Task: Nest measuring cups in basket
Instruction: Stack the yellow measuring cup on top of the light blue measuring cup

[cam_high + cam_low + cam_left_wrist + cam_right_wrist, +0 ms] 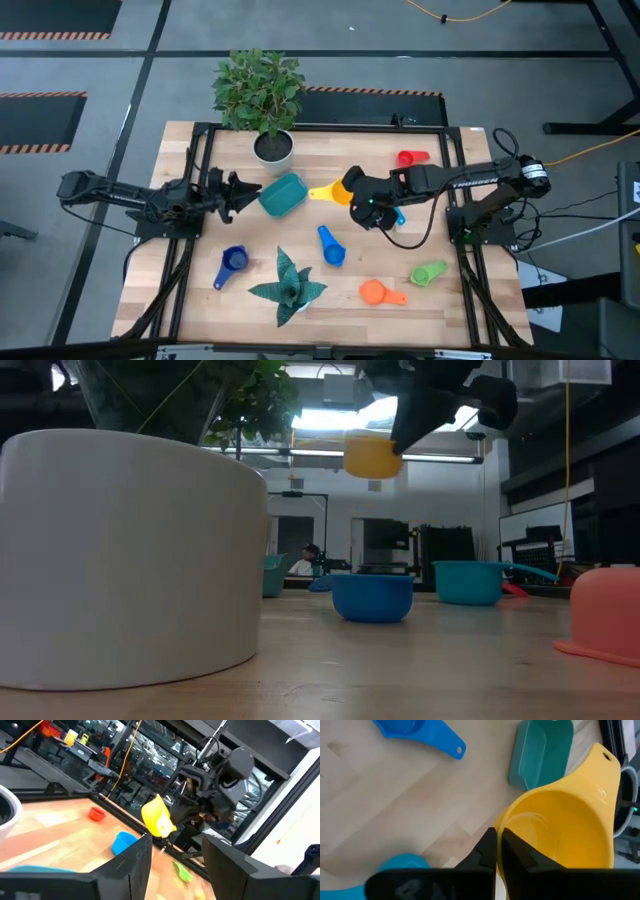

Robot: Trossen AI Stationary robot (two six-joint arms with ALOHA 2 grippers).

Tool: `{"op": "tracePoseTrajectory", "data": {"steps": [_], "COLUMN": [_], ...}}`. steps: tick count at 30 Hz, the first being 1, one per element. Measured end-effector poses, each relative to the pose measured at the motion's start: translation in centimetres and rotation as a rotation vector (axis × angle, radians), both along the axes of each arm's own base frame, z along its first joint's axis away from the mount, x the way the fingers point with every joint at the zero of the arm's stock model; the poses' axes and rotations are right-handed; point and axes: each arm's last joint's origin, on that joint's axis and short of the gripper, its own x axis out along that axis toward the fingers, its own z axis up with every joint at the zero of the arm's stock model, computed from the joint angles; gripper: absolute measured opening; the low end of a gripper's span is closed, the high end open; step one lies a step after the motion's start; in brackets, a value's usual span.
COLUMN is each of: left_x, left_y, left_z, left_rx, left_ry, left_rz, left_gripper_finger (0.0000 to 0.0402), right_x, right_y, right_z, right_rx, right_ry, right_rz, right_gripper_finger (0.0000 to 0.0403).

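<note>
My right gripper [352, 192] is shut on the yellow measuring cup [325, 192], held in the air just right of the teal basket [283, 195]. The basket rests tilted on the table at mid-left. My left gripper [238, 190] stands open just left of the basket with nothing between its fingers [135, 865]. Other cups lie on the table: red [410, 158], blue [330, 245], dark blue [232, 263], orange [380, 292] and green [428, 272]. A light blue one [398, 215] is half hidden under the right gripper. My right gripper pinches the yellow cup's bowl wall at the rim [506, 825], on the side opposite the handle [607, 760], with one finger inside and one outside. The fingers slant down from the table's right. The cup hangs clear of the table [370, 456], its handle pointing at the basket.
A white plant pot [273, 148] with a leafy plant stands at the far edge behind the basket. A green succulent-like plant [287, 287] sits at the near middle. Black frame rails [190, 250] run along the table's left and right sides.
</note>
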Motion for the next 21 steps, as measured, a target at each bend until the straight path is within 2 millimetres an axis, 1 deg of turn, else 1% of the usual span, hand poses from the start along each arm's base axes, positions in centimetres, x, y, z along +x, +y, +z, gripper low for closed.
{"op": "tracePoseTrajectory", "data": {"steps": [2,4,12,16,21], "left_x": [0.6,1.4,5.7,7.5,9.2], "left_y": [0.0,-0.1,-0.3,-0.4,-0.4], "left_z": [0.1,0.7,3.9,4.9,5.6], "left_rx": [0.001,0.002,0.012,0.014,0.013], "left_ry": [0.028,0.051,0.101,0.118,0.129], "left_rz": [0.0,0.0,-0.006,-0.007,-0.009], "left_gripper_finger": [0.0166,0.0166,0.0166,0.0166,0.0166], "right_x": [0.1,0.2,0.4,0.3,0.3], "right_y": [0.3,0.5,1.5,2.2,3.3], "right_z": [0.1,0.1,0.3,0.3,0.4], "right_rx": [0.004,0.022,0.03,0.03,0.034], "right_ry": [-0.013,-0.026,-0.059,-0.059,-0.08], "right_rz": [0.009,0.025,0.059,0.082,0.114], "right_gripper_finger": [0.0016,0.0016,0.0016,0.0016,0.0016]}}
